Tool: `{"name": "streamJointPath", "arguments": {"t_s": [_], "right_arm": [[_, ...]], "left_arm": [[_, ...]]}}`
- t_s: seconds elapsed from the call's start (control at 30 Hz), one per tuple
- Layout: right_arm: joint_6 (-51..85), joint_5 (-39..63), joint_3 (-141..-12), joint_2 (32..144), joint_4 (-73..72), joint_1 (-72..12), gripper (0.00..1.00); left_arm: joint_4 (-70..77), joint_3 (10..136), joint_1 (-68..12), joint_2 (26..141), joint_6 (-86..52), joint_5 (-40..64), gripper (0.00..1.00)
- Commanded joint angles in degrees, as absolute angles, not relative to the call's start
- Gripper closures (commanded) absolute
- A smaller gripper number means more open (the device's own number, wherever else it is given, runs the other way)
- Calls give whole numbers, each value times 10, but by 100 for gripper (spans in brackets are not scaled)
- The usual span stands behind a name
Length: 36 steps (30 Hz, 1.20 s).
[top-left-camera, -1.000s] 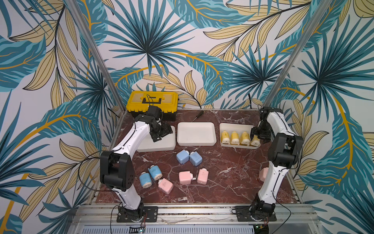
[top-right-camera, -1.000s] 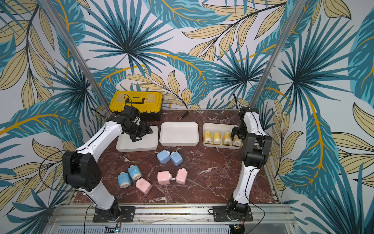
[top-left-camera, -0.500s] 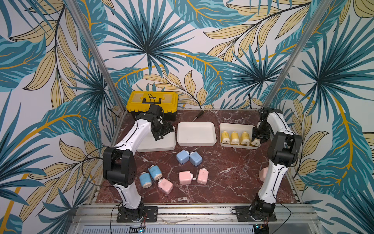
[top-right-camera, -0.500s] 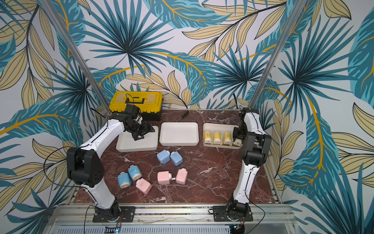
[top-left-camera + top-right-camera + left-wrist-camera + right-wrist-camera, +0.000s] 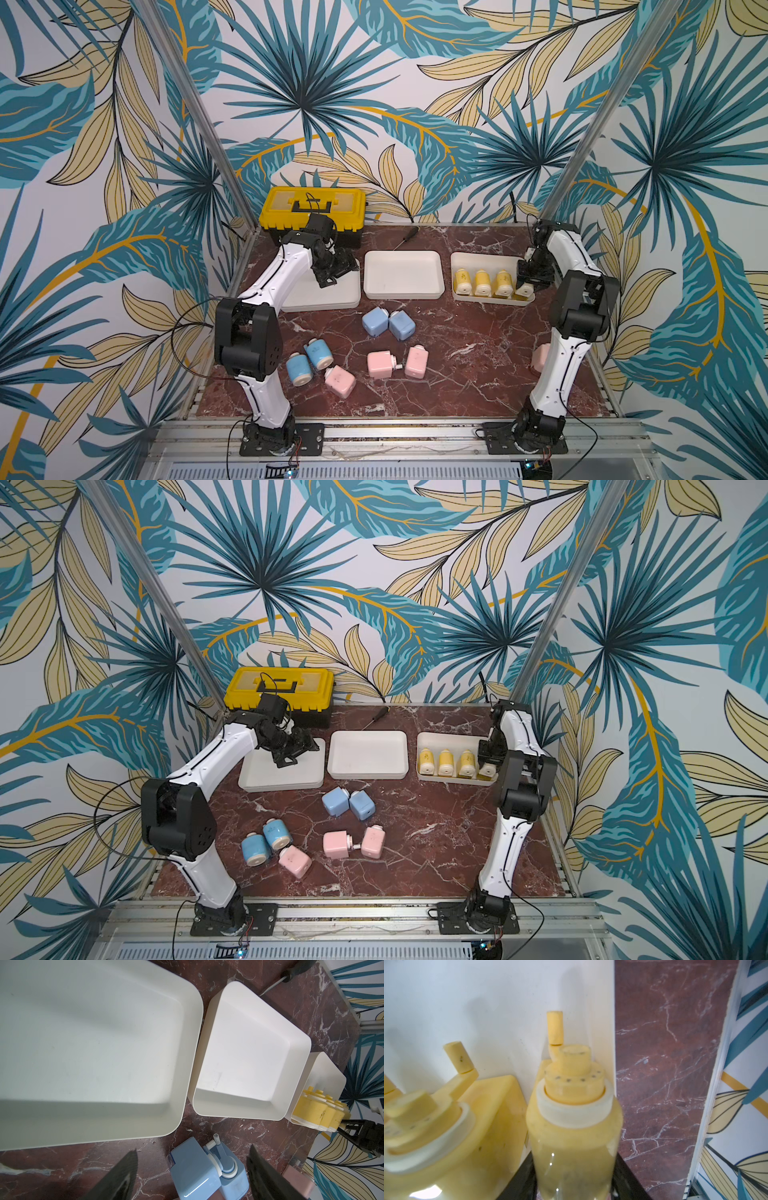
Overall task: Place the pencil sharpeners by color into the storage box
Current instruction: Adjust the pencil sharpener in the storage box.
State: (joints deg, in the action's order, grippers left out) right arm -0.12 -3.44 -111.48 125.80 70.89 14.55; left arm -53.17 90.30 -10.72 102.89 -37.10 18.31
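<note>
The dark red marble tabletop (image 5: 457, 340) carries a yellow plastic toolbox (image 5: 311, 208) at the back and, in front of it, three shallow white plastic trays in a row. The left tray (image 5: 328, 297) and the middle tray (image 5: 401, 274) hold nothing, while the right tray (image 5: 482, 259) holds the yellow bottle-shaped pencil sharpeners (image 5: 482, 282). The left gripper (image 5: 340, 266) has drifted slightly over the left tray, its fingers (image 5: 122, 1174) spread wide and empty. The right gripper (image 5: 528, 284) has narrowed over the last second at the right tray's outer end, and in the right wrist view its dark fingers now clasp the fourth yellow sharpener (image 5: 575, 1126), lying on its side beside its neighbour against the tray wall. That looks like a nudge to straighten the last yellow one, so the yellow group seems done. Four blue sharpeners (image 5: 376, 322) and three pink sharpeners (image 5: 380, 363) lie loose on the tabletop, with another pink piece (image 5: 540, 357) showing behind the right arm; these remain to be sorted. A small black-handled screwdriver (image 5: 409, 235) lies near the back.
</note>
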Motion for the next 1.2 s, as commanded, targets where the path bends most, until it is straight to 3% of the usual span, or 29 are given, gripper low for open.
{"name": "streamJointPath", "arguments": {"t_s": [0.0,0.37,0.6,0.83,1.17], "right_arm": [[-24,-30,-1101,1261,667,133,59],[-53,-50,-1044,1221,635,131,59],[-49,-61,-1054,1232,641,132,52],[-42,-73,-1058,1230,642,132,39],[-28,-80,-1058,1185,651,131,35]], "left_arm": [[-527,917,-107,1027,-357,186,15],[-526,909,-101,1016,-345,187,15],[-526,902,-100,1004,-344,184,15],[-526,902,-99,1003,-349,186,15],[-526,898,-99,995,-354,186,15]]}}
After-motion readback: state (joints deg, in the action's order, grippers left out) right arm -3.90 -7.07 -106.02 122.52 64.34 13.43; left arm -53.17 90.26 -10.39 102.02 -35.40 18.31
